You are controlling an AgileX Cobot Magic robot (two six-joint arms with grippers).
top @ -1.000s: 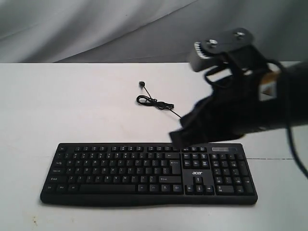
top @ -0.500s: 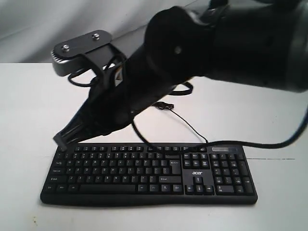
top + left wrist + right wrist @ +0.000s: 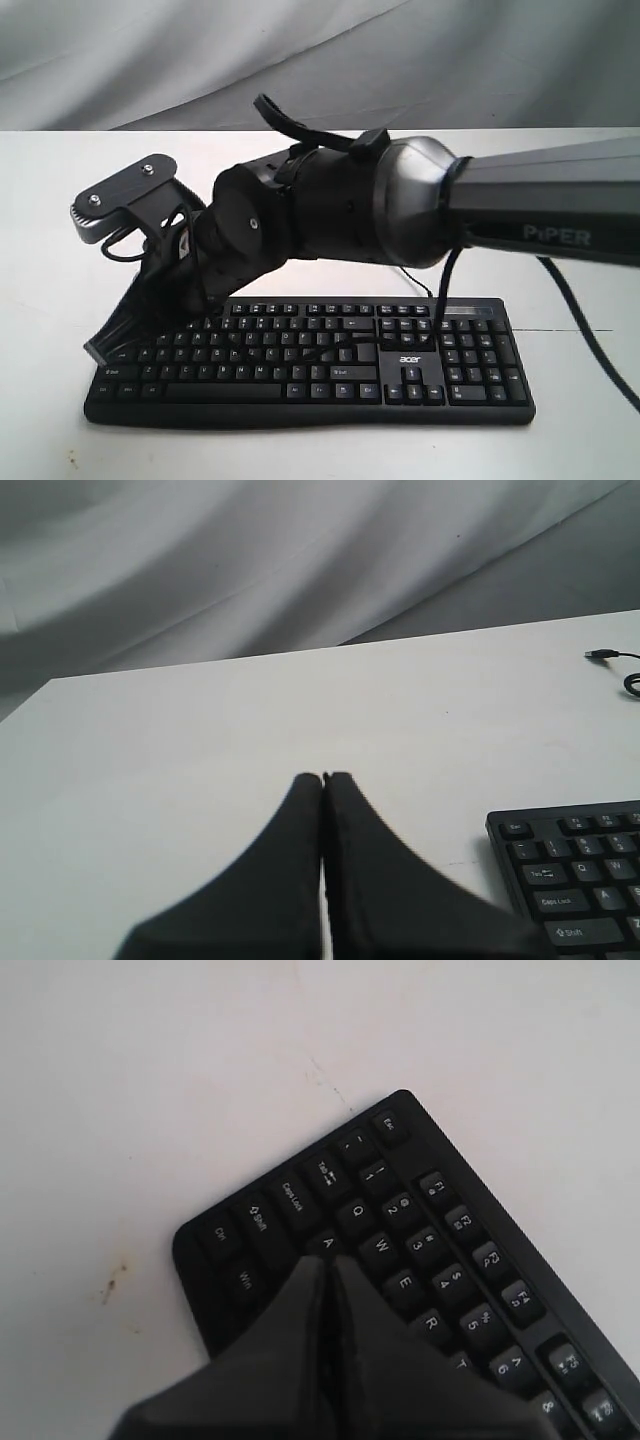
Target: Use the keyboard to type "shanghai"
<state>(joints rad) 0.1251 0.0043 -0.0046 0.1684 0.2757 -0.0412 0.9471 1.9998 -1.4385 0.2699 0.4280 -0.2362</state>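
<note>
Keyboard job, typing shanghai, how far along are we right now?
Done: nothing provable; no screen shows typed letters. In hand: the right tool, shut, has its tip over the left end of the keyboard beside the A key, so an early letter seems in play. Left: probably most of the word. The left tool, shut, hangs over bare table.

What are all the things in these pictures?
keyboard: one, black, on the table.
cable: one, thin black, on the table behind the keyboard.
stain: one, small brown, on the table by the keyboard's Ctrl corner.
table: one, white.
cloth backdrop: one, grey, behind the table.
right arm: one, black and grey, reaching across the keyboard.
right pincer: one, black, shut, tips at the A key.
left pincer: one, black, shut, above the table beside the keyboard's Esc corner.
</note>
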